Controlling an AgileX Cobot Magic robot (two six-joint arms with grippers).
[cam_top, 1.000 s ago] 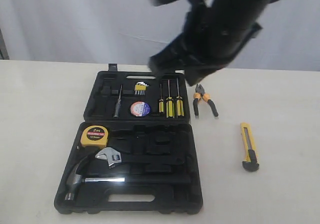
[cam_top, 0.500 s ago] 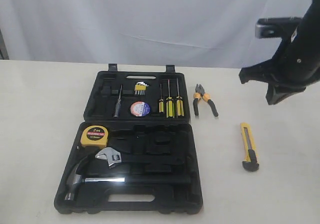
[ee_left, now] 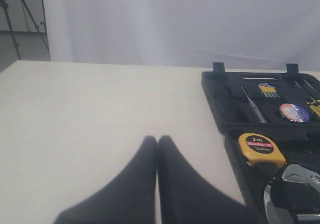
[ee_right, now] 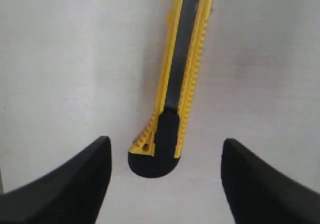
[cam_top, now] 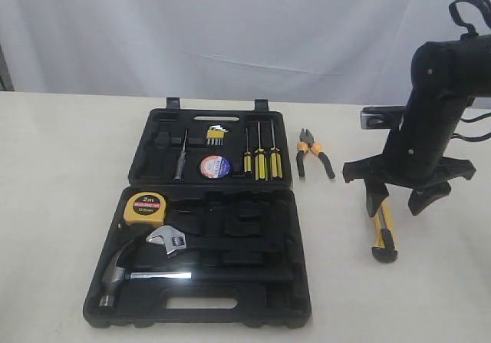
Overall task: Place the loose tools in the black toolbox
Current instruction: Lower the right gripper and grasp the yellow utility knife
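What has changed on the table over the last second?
The right pincer swung from above the toolbox over to the right and came down, open, astride the utility knife, not gripping it. The knife, the pliers and everything in the toolbox stayed put.

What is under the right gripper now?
The yellow-and-black utility knife lies flat on the table, below the open right gripper, untouched. In the exterior view the gripper hides its far end.

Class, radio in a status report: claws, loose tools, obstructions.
Right claw open, astride utility knife. Left claw shut, empty. Pliers loose beside toolbox. Nothing blocking.
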